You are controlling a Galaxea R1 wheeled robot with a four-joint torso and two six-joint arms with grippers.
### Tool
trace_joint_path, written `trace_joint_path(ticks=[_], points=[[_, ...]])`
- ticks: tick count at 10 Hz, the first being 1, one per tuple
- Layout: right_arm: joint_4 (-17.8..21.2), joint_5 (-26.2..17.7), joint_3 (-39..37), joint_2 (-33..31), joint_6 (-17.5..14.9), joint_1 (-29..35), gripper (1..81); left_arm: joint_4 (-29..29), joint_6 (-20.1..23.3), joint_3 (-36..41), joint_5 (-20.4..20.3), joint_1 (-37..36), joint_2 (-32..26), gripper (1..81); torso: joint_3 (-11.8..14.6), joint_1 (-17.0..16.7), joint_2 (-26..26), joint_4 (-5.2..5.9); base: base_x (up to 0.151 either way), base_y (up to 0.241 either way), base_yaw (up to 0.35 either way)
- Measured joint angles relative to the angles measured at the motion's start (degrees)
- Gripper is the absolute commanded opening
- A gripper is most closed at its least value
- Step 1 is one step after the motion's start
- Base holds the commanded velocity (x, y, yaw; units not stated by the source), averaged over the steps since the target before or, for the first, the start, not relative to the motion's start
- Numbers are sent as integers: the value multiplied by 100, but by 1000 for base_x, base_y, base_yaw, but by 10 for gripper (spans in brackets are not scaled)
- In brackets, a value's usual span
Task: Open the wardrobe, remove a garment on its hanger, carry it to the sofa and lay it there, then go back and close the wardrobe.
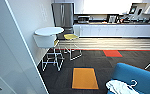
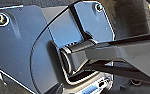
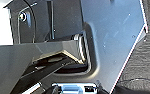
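Note:
The blue sofa [image 1: 141,77] stands at the lower right of the head view. On its near end the white garment [image 1: 118,87] lies crumpled, and the hook of its thin white hanger [image 1: 133,83] rests on the blue cushion beside it. Close on the left rises a tall flat white panel [image 1: 11,55], which looks like part of the wardrobe; I cannot tell whether its doors are open or shut. In both wrist views my own dark plate and jointed bar show close up over dark carpet.
A round white table [image 1: 49,31] with a white chair [image 1: 44,41] and a yellow-seated chair [image 1: 71,36] stands ahead on the left by the wall. An orange mat [image 1: 84,78] lies on the dark carpet. A steel fridge [image 1: 63,15] and white kitchen cabinets [image 1: 116,30] line the far wall.

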Motion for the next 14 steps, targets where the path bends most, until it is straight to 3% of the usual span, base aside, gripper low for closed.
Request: trace_joint_path(ticks=[9,14], points=[[0,-2,-32,2,0,13,811,4,0,-4,0,16,7,811,0,0,0,0,0,0,322],[0,-7,-33,9,0,16,811,6,0,-395,-5,11,217,811,0,0,0,0,0,0,331]])
